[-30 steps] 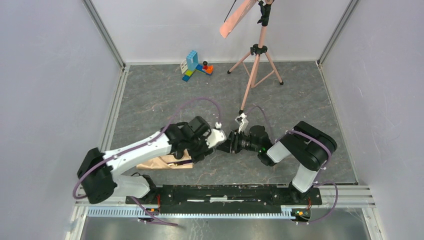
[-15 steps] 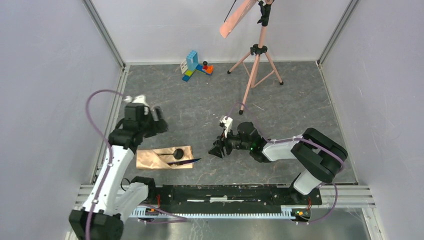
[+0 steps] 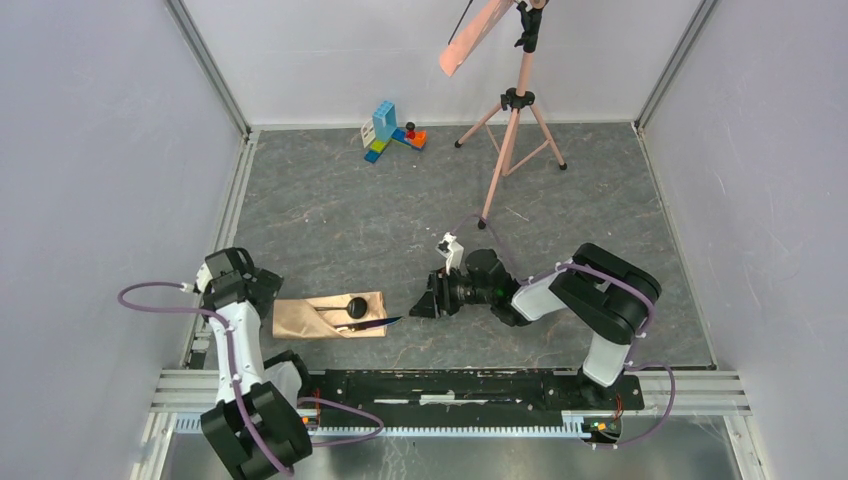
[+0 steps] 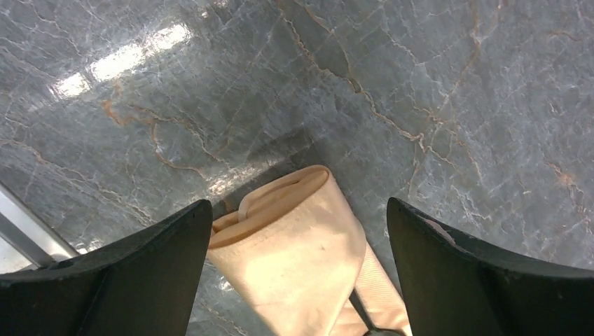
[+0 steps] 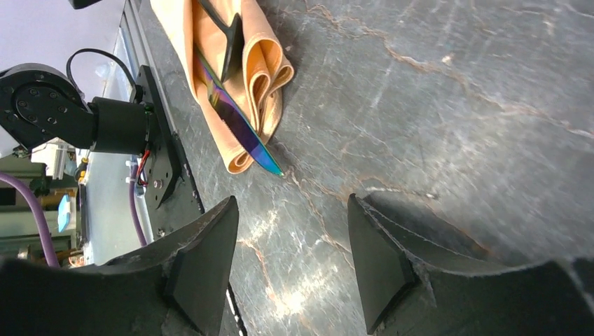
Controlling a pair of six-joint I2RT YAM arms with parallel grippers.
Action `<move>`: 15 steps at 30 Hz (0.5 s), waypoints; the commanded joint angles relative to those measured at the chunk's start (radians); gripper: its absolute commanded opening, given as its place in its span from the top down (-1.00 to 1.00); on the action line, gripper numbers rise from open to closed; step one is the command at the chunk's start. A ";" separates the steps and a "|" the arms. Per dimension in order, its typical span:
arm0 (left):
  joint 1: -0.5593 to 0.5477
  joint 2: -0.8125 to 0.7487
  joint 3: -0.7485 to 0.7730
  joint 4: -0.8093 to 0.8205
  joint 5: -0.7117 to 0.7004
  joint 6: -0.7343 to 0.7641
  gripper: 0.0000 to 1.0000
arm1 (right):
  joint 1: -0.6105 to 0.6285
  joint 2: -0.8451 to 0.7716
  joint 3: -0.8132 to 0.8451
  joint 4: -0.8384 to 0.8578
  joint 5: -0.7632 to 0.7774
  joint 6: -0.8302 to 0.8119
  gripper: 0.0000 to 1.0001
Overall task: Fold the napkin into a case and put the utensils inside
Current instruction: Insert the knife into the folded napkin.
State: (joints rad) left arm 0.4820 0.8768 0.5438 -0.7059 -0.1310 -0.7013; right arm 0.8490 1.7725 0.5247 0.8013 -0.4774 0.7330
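Observation:
The napkin lies folded as a narrow peach-tan case (image 3: pixel 318 317) near the table's front left. Both utensils sit in it: the black one with its round end (image 3: pixel 356 307) on top, and the iridescent knife (image 3: pixel 383 322) with its tip poking out of the right end. My left gripper (image 3: pixel 264 289) hovers just left of the case, open wide; in the left wrist view the left gripper (image 4: pixel 298 204) stands over the layered end of the case (image 4: pixel 294 259) without touching it. My right gripper (image 3: pixel 421 300) is open and empty just right of the knife tip (image 5: pixel 263 155), which sticks out of the case (image 5: pixel 260 73).
A pink tripod (image 3: pixel 512 125) with a salmon-pink strip (image 3: pixel 470 40) stands at the back right. Toy blocks (image 3: pixel 392 130) lie at the back centre. The black base rail (image 3: pixel 450 385) runs along the near edge. Walls close in left, right and back.
My left arm pulled away from over the case, swung left and came down beside its left end, jaws opening wide. The right gripper shifted left toward the knife tip and opened further.

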 commanded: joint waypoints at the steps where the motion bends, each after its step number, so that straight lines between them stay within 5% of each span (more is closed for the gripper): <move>1: 0.015 0.013 -0.029 0.162 -0.050 -0.046 -1.00 | 0.028 0.042 0.060 0.006 -0.014 0.029 -0.31; 9: 0.025 0.087 -0.073 0.271 -0.054 -0.017 -1.00 | 0.056 0.129 0.074 0.102 -0.014 0.122 -0.29; 15: 0.025 0.096 -0.113 0.296 -0.042 -0.039 -1.00 | 0.075 0.186 0.106 0.110 -0.012 0.151 -0.06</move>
State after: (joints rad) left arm 0.5011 0.9649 0.4484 -0.4728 -0.1558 -0.7074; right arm 0.9066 1.9144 0.6067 0.9157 -0.4961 0.8562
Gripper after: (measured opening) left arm 0.995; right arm 0.571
